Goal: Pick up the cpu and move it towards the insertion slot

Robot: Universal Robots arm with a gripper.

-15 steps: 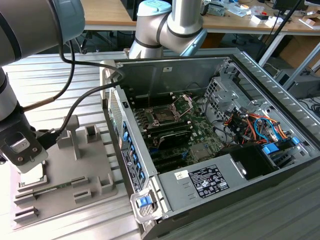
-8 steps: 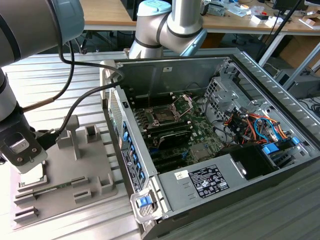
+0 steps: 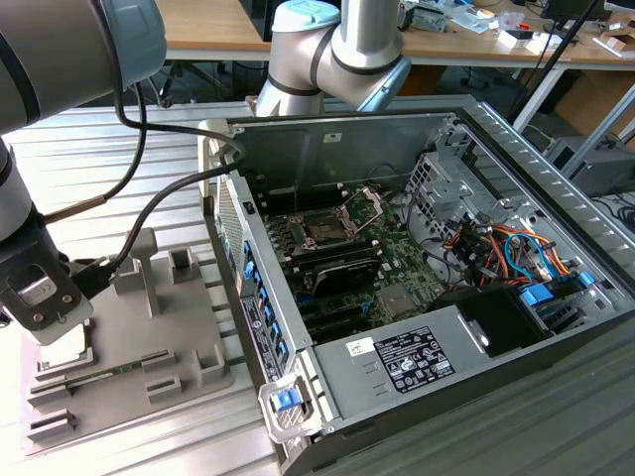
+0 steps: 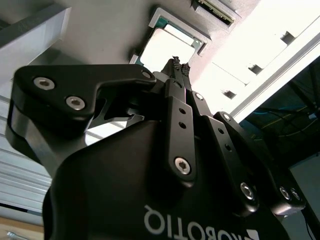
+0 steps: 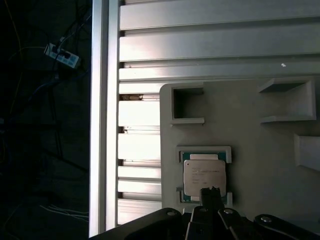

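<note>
**Gripper at the cpu, contact unclear**

The open computer case (image 3: pixel 327 144) is seen right of centre in the exterior view, and the grey tray (image 3: pixel 189 332) at lower left. The gripper (image 5: pixel 212 192), fingertips pressed together, is held over the cpu (image 5: pixel 203 176), which is seated in a tray pocket with one edge hidden. The insertion slot (image 3: pixel 327 226) is seen mid-case.

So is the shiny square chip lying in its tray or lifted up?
In its tray. The cpu lies flat in a framed pocket of the grey tray; the hand is right at its edge.
</note>
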